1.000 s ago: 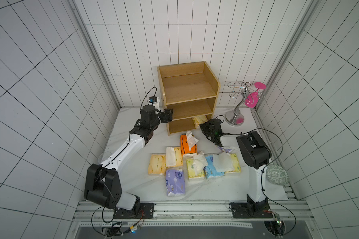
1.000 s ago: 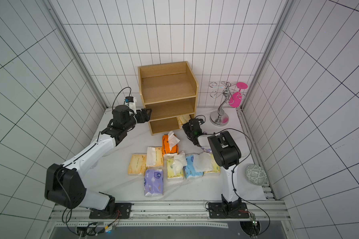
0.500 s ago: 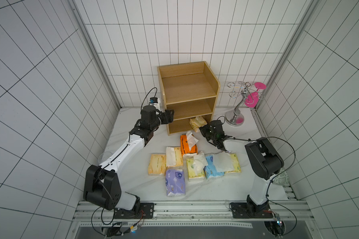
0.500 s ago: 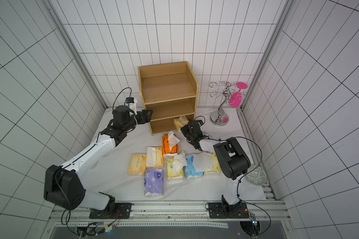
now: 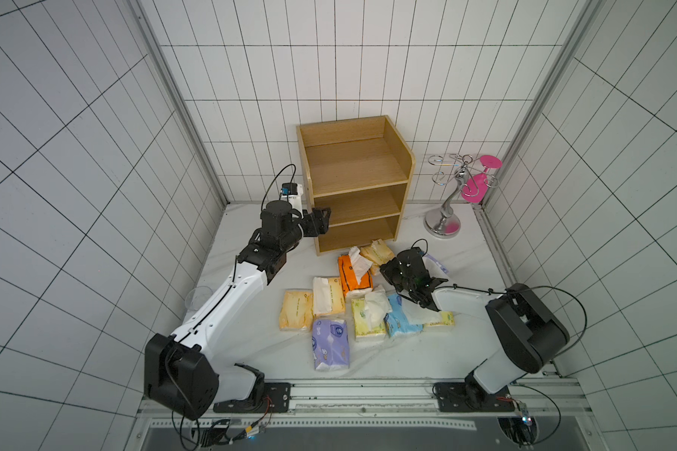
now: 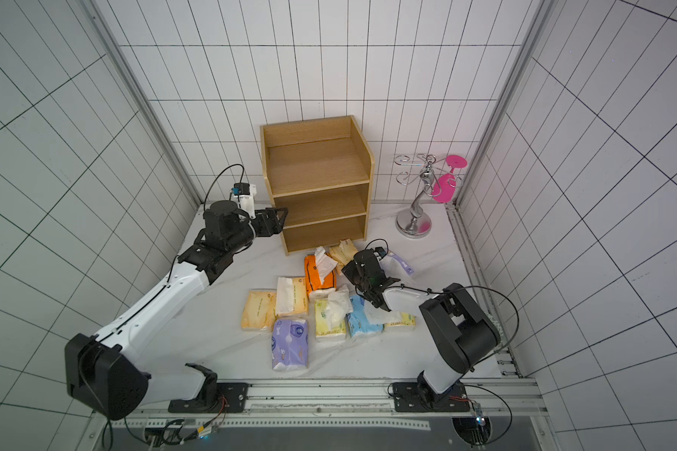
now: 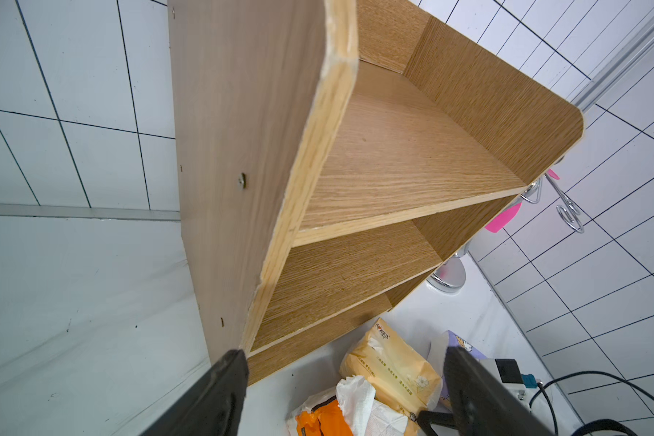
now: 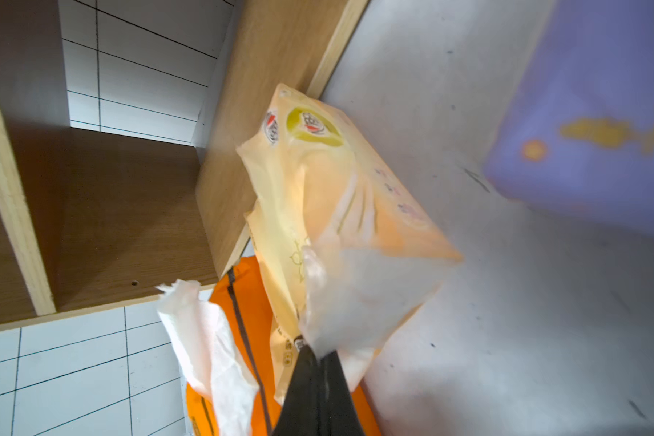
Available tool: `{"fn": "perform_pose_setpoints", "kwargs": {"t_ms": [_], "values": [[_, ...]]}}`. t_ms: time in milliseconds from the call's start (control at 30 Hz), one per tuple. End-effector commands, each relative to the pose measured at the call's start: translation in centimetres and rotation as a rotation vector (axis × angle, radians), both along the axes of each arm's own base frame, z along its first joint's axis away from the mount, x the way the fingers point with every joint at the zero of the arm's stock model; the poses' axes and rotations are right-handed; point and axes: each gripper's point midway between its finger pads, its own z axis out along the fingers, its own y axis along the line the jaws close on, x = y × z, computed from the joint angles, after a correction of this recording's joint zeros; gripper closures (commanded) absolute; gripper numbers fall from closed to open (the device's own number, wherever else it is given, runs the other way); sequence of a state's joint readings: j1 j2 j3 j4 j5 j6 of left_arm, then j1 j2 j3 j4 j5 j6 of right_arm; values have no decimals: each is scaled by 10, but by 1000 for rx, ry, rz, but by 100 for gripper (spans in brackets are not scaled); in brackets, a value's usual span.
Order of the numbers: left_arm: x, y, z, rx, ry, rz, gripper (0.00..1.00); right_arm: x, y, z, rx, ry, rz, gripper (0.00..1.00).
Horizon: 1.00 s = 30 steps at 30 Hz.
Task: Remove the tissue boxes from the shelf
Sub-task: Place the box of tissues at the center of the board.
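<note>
The light-wood shelf (image 5: 354, 183) (image 6: 317, 175) shows three bare tiers. My right gripper (image 5: 384, 268) (image 8: 318, 353) is shut, pinching white tissue at the end of a pale yellow tissue box (image 5: 376, 253) (image 8: 318, 181). That box lies on the table just in front of the bottom tier. My left gripper (image 5: 323, 220) (image 7: 346, 355) is open and holds nothing, beside the shelf's left front edge at the middle tier. Several more tissue boxes lie on the table: bright orange (image 5: 352, 275), purple (image 5: 329, 343), light blue (image 5: 399, 322), peach (image 5: 296, 314).
A silver stand with a pink glass (image 5: 460, 191) is right of the shelf. Another purple pack (image 5: 434, 263) lies behind my right wrist. A clear cup (image 5: 198, 302) sits by the left wall. Tiled walls close in both sides and the back.
My right gripper has drawn back from the bottom tier, pulling the pale yellow box out onto the table. The left arm has shifted a little.
</note>
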<state>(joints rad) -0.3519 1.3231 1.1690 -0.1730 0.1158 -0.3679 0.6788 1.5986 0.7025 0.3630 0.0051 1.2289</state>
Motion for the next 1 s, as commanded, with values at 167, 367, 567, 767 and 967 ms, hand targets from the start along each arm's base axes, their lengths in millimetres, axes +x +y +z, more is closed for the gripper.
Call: {"fn": "perform_pose_setpoints", "kwargs": {"t_ms": [167, 367, 567, 767, 967], "values": [[-10, 16, 29, 7, -43, 58, 14, -23, -18, -2, -84, -23, 42, 41], [-21, 45, 37, -43, -50, 138, 11, -23, -48, 62, -287, -144, 87, 1], [-30, 100, 19, -71, -47, 285, 9, -26, -137, 130, -598, -305, -42, 1], [-37, 163, -15, 3, -52, 546, 7, -24, -209, 158, -851, -419, -87, 1], [-50, 208, -41, 63, -252, 734, 1, -1, -284, 125, -886, -337, -218, 1]]}}
